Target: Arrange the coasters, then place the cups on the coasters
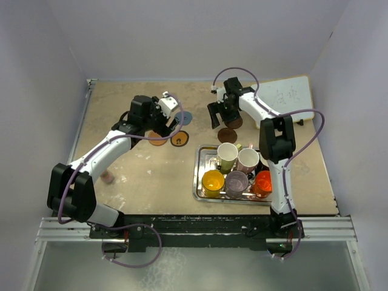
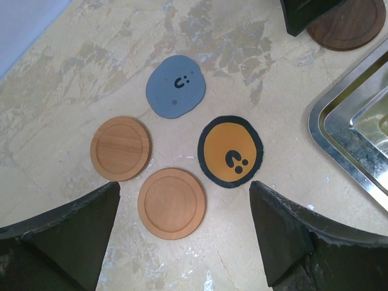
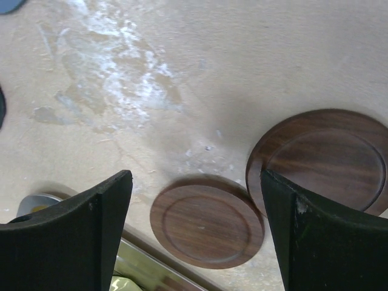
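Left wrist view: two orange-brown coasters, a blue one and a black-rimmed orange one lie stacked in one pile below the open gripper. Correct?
Not stacked: the left wrist view shows the two orange-brown coasters, the blue coaster and the black-rimmed orange coaster lying flat and apart, below the open left gripper.

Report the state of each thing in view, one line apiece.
left gripper, open, empty
right gripper, open, empty
blue coaster, lying flat, bare
black-and-orange coaster, lying flat, bare
orange-brown coasters, lying flat, bare, apart
dark brown coasters, bare, close together
cups, upright in the tray, none on a coaster
tray, holding the cups
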`<state>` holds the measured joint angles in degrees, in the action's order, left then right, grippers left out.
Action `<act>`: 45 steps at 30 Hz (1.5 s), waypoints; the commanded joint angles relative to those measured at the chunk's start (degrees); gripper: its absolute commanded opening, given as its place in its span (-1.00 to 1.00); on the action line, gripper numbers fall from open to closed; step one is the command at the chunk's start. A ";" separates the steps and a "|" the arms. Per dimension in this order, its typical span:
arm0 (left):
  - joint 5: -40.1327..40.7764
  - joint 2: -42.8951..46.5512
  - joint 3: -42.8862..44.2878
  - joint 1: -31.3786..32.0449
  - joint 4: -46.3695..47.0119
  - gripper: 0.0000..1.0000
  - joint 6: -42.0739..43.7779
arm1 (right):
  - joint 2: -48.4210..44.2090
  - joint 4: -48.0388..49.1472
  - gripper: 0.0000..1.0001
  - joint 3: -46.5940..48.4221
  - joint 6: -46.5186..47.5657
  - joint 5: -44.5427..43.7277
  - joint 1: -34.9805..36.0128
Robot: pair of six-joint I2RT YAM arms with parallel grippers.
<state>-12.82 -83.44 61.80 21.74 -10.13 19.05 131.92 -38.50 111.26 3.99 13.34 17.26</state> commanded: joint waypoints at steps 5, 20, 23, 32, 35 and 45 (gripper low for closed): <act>0.87 1.99 -0.69 -0.92 3.17 0.69 -0.90 | -5.89 1.40 0.79 0.00 1.94 -2.55 1.17; 1.64 -2.59 4.41 -1.05 -2.45 0.69 2.82 | -13.83 1.59 0.83 -7.97 9.52 -8.44 -1.03; 1.33 -5.25 6.98 -1.07 -4.42 0.69 3.94 | -13.50 1.60 0.83 -9.99 10.91 -8.20 -1.84; -1.93 -14.77 17.46 -1.08 -14.58 0.68 2.03 | -8.24 -0.93 0.83 -6.84 13.11 -7.50 -2.14; -3.38 -15.46 18.07 -1.08 -16.32 0.68 1.81 | -6.23 -2.59 0.83 -3.13 13.38 -5.67 -2.14; -5.55 -16.24 19.21 -1.11 -16.19 0.68 0.39 | -0.10 -6.30 0.82 9.48 15.06 -3.70 -2.06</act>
<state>-16.51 -99.53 77.60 21.02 -26.89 20.71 130.19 -41.32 114.10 17.52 7.18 14.98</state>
